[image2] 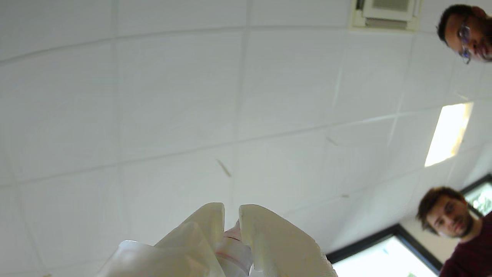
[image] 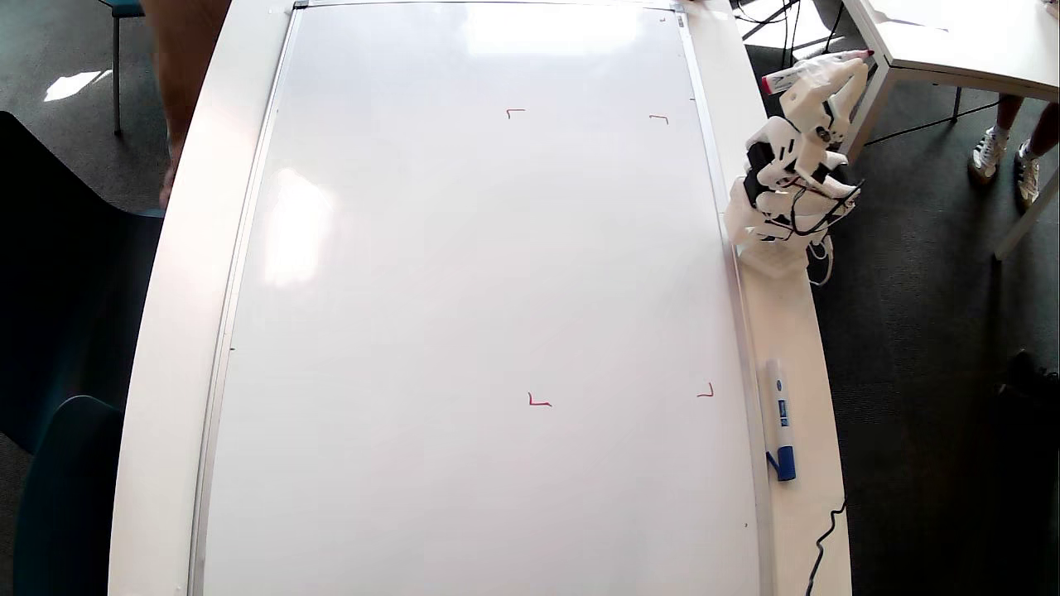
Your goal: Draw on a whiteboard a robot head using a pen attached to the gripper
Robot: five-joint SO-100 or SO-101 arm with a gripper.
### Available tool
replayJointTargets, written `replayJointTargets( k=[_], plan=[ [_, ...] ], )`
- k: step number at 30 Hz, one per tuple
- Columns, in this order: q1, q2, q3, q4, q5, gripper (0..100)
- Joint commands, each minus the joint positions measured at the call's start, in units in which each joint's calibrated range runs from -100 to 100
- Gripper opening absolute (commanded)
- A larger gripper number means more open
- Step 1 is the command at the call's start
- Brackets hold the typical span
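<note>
A white desk (image: 174, 331) fills the overhead view, and nearly all of it is covered by a glossy whiteboard (image: 464, 314) with a thin silver frame. The board is blank except for four small red corner marks (image: 539, 401) that box off an area on its right half. No robot head is drawn yet, so the whole drawing appears to be left to do.

A small white arm (image: 782, 194) stands on the desk's right edge, folded up and away from the board. Its claw (image: 836, 70) is pinched on a white pen (image: 816, 70) with red ends, lifted clear of the board. In the wrist view the claw (image2: 231, 215) points at the ceiling. A blue-capped marker (image: 779, 420) lies on the desk rim.
</note>
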Motion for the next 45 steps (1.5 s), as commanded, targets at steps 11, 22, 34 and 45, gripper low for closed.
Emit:
replayJointTargets(
  k=[11,22,34,45],
  plan=[
    [0.1,20.6,-55.3,72.7,0.3,1],
    [1.6,41.7,-91.8,126.2,0.3,1],
    [0.1,56.9,-96.3,144.8,25.4,1],
    [-10.4,60.9,-90.8,166.7,46.2,1]
  ],
)
